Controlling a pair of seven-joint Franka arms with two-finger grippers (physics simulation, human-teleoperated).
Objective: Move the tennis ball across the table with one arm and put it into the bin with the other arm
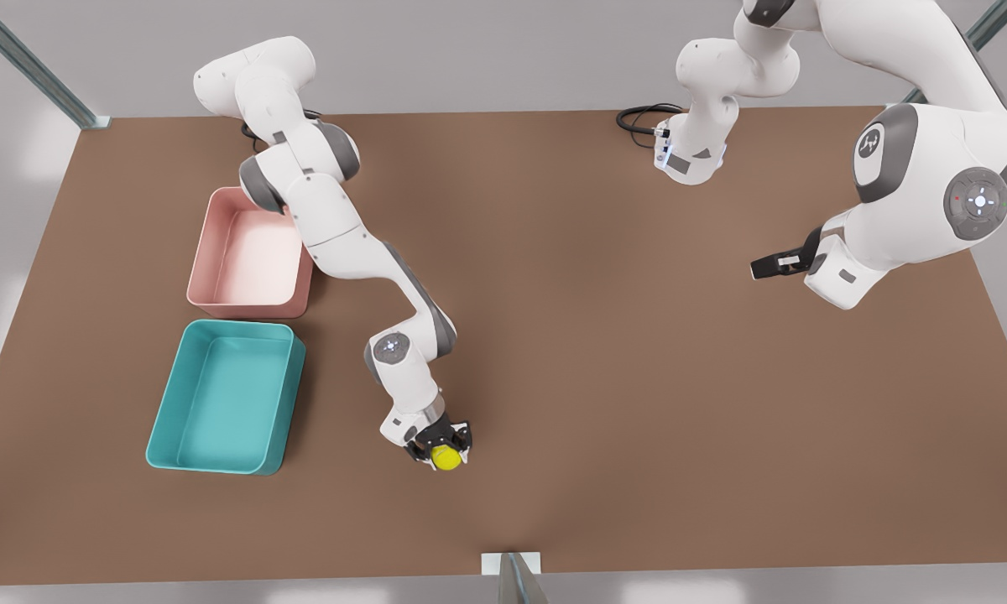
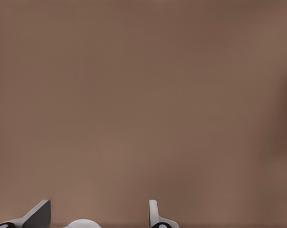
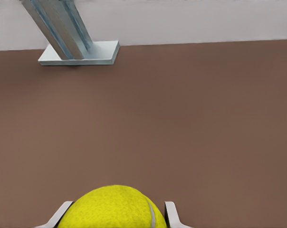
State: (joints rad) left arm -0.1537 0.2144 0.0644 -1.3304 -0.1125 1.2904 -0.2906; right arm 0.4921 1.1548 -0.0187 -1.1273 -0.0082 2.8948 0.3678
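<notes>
The small yellow-green fuzzy tennis ball [image 1: 446, 457] sits near the front edge of the large flat matte brown bench [image 1: 604, 335], between the fingers of the right pincer [image 1: 441, 449]. In the right wrist view the ball [image 3: 113, 209] has one pale fingertip [image 3: 171, 214] against each side, so this pincer is judged clenched on the ball. Whether the ball rests on the bench or hangs just clear of it cannot be told.

Handling, as a judgement: the ball is light, springy and felt-covered, so it grips well but rolls freely once released. Hold it across its widest part, fingers opposite each other, with moderate force.

Just beside this arm, toward the front view's left, stands the teal rectangular plastic bin [image 1: 161, 415] with rounded corners. Behind it, almost touching, stands a pink rectangular plastic tub [image 1: 201, 268].

Farther off, at the front view's right, the left pincer [image 1: 765, 267] waits above bare bench, holding nothing. Its fingers [image 2: 39, 213] stand apart, released.

Count: one ball, one teal bin, one pink tub, two arms, two pincers.
</notes>
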